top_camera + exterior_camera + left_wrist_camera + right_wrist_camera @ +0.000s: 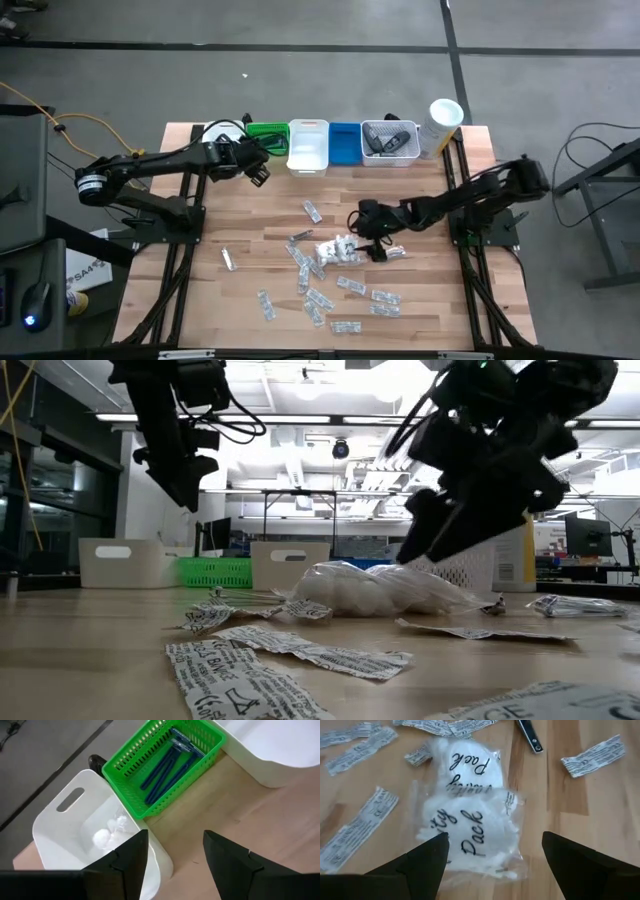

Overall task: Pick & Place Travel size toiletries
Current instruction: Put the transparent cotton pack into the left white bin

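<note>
Presently right gripper (492, 857) hovers with fingers spread above a clear sachet (470, 837), apparently to straddle it; left gripper (175, 857), empty, waits over bins.

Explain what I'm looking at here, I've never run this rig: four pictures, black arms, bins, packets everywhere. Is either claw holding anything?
Two robot arms work at a wooden table. One picture looks straight down, one looks level across the tabletop, and two come from cameras on the wrists. A row of bins stands along the far edge; flat sachets lie scattered mid-table. The left gripper hangs open and empty by the green basket of blue razors and a white bin. The right gripper is open, straddling a clear cotton pack, not gripping it yet.
</note>
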Robot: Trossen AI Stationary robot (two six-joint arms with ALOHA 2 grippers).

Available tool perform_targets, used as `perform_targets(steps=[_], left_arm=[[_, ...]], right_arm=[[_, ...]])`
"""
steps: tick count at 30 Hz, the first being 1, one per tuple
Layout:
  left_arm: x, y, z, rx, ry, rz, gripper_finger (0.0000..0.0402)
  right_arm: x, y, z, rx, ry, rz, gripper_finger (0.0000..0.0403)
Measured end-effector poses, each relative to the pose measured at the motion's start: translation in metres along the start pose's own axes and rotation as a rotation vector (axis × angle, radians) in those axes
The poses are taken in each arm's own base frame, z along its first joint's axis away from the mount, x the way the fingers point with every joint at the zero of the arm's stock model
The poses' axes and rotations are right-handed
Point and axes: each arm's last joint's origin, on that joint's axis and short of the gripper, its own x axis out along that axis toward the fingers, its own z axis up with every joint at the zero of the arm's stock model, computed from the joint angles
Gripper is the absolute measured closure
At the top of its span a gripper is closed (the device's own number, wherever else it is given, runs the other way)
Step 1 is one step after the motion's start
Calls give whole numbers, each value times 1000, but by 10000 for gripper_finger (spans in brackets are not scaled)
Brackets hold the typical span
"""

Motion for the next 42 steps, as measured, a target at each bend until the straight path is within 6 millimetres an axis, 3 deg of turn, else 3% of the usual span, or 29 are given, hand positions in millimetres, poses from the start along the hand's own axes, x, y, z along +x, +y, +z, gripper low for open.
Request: perform_targets(steps=[7, 12, 16, 27, 35, 42], left_arm=[[0, -1, 0, 2, 7, -18, 215], [0, -1, 0, 2, 7, -18, 215], [0, -1, 0, 2, 10, -25, 215], [0, -1, 0, 3, 13, -32, 215], [0, -2, 0, -2, 18, -54, 215], [0, -7, 8, -31, -38, -162, 215]], right_arm=[[21, -1, -12, 25, 40, 31, 92], [31, -2, -18, 54, 57, 37, 125], [32, -2, -19, 80, 72, 26, 182], [25, -4, -17, 98, 84, 20, 387], [-7, -16, -2, 132, 28, -18, 397], [-31, -34, 16, 80, -114, -206, 398]])
